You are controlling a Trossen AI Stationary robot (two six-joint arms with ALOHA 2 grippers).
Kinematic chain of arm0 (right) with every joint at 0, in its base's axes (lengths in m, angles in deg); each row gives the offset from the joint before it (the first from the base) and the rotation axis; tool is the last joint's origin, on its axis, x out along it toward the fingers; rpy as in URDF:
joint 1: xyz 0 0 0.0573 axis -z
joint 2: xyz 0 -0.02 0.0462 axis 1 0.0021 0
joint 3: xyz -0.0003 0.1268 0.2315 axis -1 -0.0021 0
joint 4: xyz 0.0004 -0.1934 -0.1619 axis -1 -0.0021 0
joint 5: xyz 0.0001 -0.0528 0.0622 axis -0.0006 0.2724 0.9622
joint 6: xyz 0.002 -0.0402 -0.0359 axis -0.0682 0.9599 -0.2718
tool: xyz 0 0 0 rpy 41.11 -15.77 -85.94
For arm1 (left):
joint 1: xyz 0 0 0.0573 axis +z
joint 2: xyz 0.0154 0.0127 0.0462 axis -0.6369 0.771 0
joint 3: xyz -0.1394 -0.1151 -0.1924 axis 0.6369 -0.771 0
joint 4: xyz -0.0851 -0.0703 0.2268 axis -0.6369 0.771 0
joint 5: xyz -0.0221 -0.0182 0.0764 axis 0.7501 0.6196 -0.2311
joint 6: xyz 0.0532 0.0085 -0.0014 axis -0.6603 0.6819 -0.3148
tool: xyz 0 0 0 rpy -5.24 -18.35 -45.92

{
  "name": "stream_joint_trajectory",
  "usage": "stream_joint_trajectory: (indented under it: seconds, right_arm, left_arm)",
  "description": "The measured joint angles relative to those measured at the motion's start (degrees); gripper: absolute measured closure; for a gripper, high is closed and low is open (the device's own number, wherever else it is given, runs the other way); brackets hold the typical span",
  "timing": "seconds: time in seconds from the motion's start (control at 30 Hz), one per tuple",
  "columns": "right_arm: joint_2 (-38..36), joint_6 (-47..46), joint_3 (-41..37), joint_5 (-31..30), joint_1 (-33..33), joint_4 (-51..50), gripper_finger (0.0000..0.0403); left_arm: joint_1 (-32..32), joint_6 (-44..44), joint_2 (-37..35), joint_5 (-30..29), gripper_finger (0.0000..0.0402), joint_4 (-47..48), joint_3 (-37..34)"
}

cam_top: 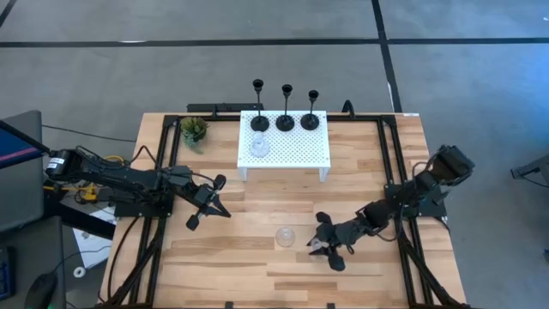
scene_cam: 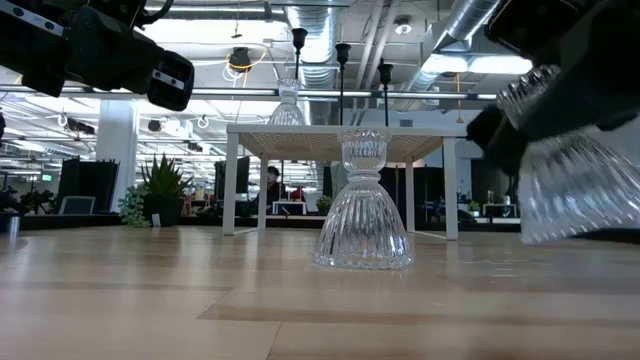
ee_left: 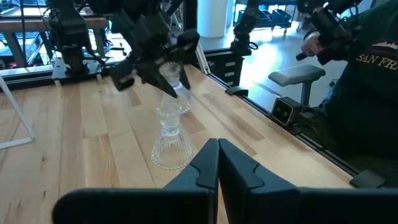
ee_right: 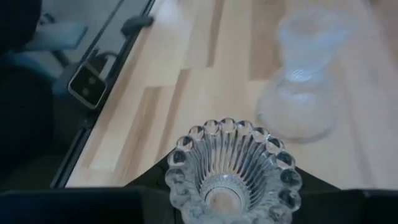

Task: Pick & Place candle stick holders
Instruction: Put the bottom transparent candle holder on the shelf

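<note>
Three black candle stick holders (cam_top: 285, 120) stand in a row on the far edge of the white perforated rack (cam_top: 296, 154). One clear glass holder (cam_top: 259, 146) stands on the rack's left part. A second glass holder (cam_top: 286, 236) stands upright on its flared base on the table; it also shows in the low view (scene_cam: 363, 205). My right gripper (cam_top: 326, 245) is just right of it, shut on a third glass holder (ee_right: 233, 168). My left gripper (cam_top: 206, 202) is shut and empty over the table's left part, its fingers together in the left wrist view (ee_left: 217, 168). My right gripper pinches the third glass holder between its two fingers, one on each side of its ribbed body (ee_right: 180, 186). The flared scalloped end (ee_right: 233, 134) faces the wrist camera and hides the exact place of contact. The holder is tilted (scene_cam: 565, 190) and clear of the table.
A small green potted plant (cam_top: 194, 130) stands at the far left beside the rack. Black frame rails run along the table's left and right edges (cam_top: 395, 172). A person in a dark green shirt (ee_left: 367, 81) sits beyond the table's near edge.
</note>
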Motion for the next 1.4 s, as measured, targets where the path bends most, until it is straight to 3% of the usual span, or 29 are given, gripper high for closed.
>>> stream_joint_trajectory:
  seconds: [0.23, 0.63, 1.0, 1.13, 1.4]
  right_arm:
    - [-8.52, 0.03, 0.00, -3.51, 1.52, -5.42, 0.0286]
    - [-20.00, 0.58, 0.59, -3.91, 9.19, -11.76, 0.0286]
    - [-17.95, 11.97, 18.32, -4.92, 17.50, -31.70, 0.0286]
    - [-17.99, 16.64, 21.95, -4.75, 21.77, -32.02, 0.0286]
    - [-17.96, 21.02, 24.17, 1.47, 31.29, -30.94, 0.0286]
  left_arm:
    - [0.02, 0.00, 0.00, 0.00, 0.0395, 0.00, 0.00]
    - [0.00, 0.00, 0.00, -0.02, 0.0394, -0.02, 0.00]
    - [0.01, 0.00, 0.00, -0.02, 0.0394, -0.22, 0.00]
    - [0.02, 0.00, 0.00, -0.02, 0.0394, -0.22, 0.00]
    - [0.02, 0.00, -0.01, -0.02, 0.0394, -0.22, 0.00]
